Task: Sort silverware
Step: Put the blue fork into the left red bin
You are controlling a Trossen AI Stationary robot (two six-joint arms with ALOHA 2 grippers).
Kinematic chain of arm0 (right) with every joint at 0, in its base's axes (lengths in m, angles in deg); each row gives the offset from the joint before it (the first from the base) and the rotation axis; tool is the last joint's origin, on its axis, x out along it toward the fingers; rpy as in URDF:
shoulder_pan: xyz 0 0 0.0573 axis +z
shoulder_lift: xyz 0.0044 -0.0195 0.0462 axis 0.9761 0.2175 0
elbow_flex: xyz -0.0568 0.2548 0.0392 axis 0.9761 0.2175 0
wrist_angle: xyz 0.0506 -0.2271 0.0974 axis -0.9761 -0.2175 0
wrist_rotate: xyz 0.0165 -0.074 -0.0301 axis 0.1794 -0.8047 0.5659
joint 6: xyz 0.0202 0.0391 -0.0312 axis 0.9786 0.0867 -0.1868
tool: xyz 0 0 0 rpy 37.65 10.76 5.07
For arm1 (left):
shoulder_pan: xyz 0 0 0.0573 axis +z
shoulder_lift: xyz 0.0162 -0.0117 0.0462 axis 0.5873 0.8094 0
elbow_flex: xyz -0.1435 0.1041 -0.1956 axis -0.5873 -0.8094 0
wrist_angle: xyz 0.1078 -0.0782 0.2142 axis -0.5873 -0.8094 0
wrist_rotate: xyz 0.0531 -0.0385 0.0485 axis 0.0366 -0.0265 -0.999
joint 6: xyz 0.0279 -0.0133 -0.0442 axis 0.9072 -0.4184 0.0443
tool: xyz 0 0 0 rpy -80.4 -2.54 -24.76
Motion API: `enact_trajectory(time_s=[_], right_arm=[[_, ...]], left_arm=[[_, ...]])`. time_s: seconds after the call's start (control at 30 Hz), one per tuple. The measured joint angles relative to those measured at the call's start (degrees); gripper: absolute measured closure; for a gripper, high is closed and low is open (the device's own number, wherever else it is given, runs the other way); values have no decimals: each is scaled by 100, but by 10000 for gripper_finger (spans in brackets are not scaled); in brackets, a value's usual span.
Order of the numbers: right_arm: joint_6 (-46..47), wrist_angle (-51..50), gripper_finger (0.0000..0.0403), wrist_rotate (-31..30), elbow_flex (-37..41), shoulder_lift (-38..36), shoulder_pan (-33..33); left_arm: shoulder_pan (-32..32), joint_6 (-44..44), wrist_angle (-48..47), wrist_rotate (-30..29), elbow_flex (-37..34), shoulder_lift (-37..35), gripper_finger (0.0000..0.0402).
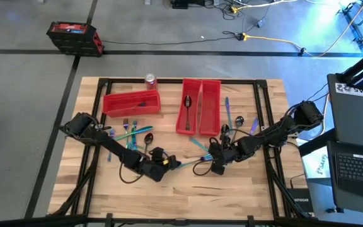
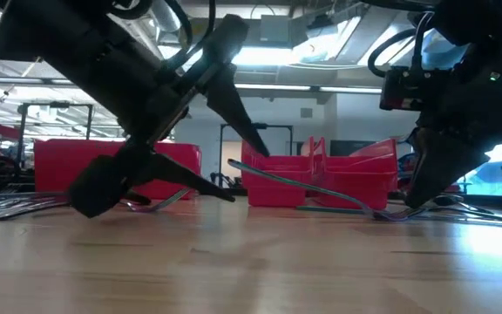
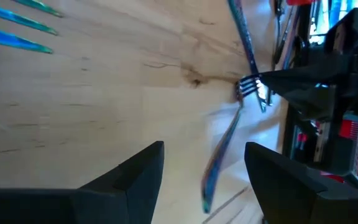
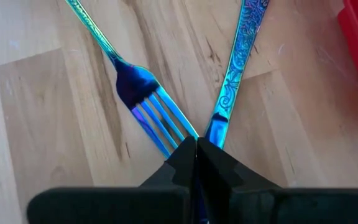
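Item: the surface (image 1: pixel 232 189), wooden, as you had it at this moment. Your left claw (image 1: pixel 169 164) sat low near the centre, toward 6 o'clock, its fingers (image 3: pixel 135 180) spread apart and grasping nothing; a fork (image 3: pixel 225 146) was just ahead of them, its handle raised off the wood and pointing toward that claw. Your right claw (image 1: pixel 213 165) stood just to the 3 o'clock side of the left one, fingers (image 4: pixel 194 165) clenched tight together with tips down at the wood, right where the tines of one iridescent fork (image 4: pixel 151 106) and the end of a patterned handle (image 4: pixel 238 62) met; whether it pinched either piece could not be told. Remaining silverware: a loose group (image 1: pixel 131 131) of forks and dark spoons at 9 o'clock from centre, beside the left arm; further pieces (image 1: pixel 235 121) at 3 o'clock, beside the right arm. Three red bins stood toward 12 o'clock: one lying crosswise (image 1: pixel 131 103) with a piece inside, two side by side lengthwise (image 1: pixel 200 107), the nearer of them holding a dark spoon (image 1: pixel 187 104). A red can (image 1: pixel 150 80) stood at the far edge.
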Motion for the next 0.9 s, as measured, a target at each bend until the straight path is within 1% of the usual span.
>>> enact_trajectory(time_s=[0.2,0.33,0.47,0.73,0.9], right_arm=[[9,0,403,0,0,0,0],[50,0,403,0,0,0,0],[52,-2,403,0,0,0,0],[65,-8,403,-8,2,0,0],[65,-10,403,-12,2,0,0]], left_arm=[[20,-37,122,206,0,-1,189],[30,178,296,172,0,-1,189],[39,62,285,154,0,-1,191],[39,402,711,138,0,-3,212],[39,561,860,392,0,-1,215]])
